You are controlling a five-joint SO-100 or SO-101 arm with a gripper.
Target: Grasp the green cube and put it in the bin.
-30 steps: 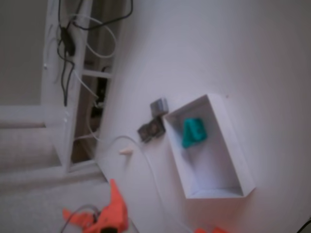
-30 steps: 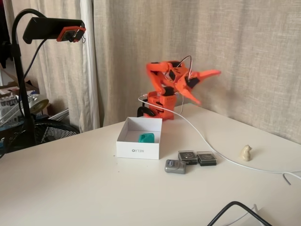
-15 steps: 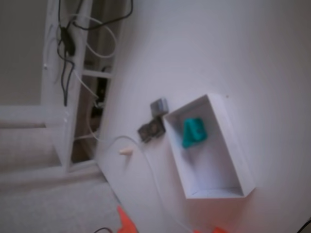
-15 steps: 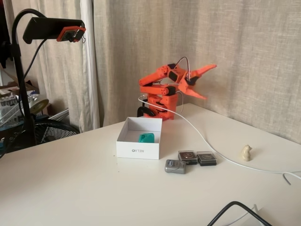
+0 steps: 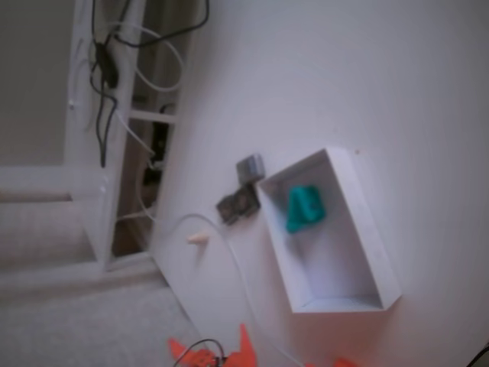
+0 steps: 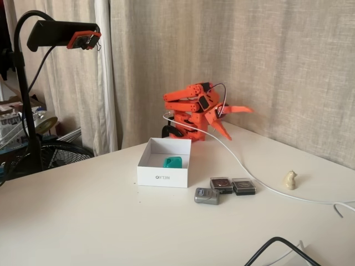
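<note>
The green cube [image 6: 173,162] lies inside the bin [image 6: 163,179], a shallow white box near the middle of the table, toward its right wall. In a fixed view from above, the green cube [image 5: 304,208] sits in the upper half of the bin [image 5: 357,222]. The orange arm is folded low over its base behind the bin. My gripper [image 6: 239,123] points right, well away from the bin, open and holding nothing. From above, only orange arm parts [image 5: 243,345] show at the bottom edge.
A small grey block [image 6: 207,195] and two dark square pieces [image 6: 222,184] [image 6: 243,186] lie right of the bin. A cream figurine [image 6: 289,179] and a white cable [image 6: 252,178] are further right. A black cable [image 6: 277,241] loops at the front; a camera stand [image 6: 22,100] stands left.
The arm has folded down toward its base, and the open gripper has dropped from a raised pose to a lower one. The cube and bin have not moved.
</note>
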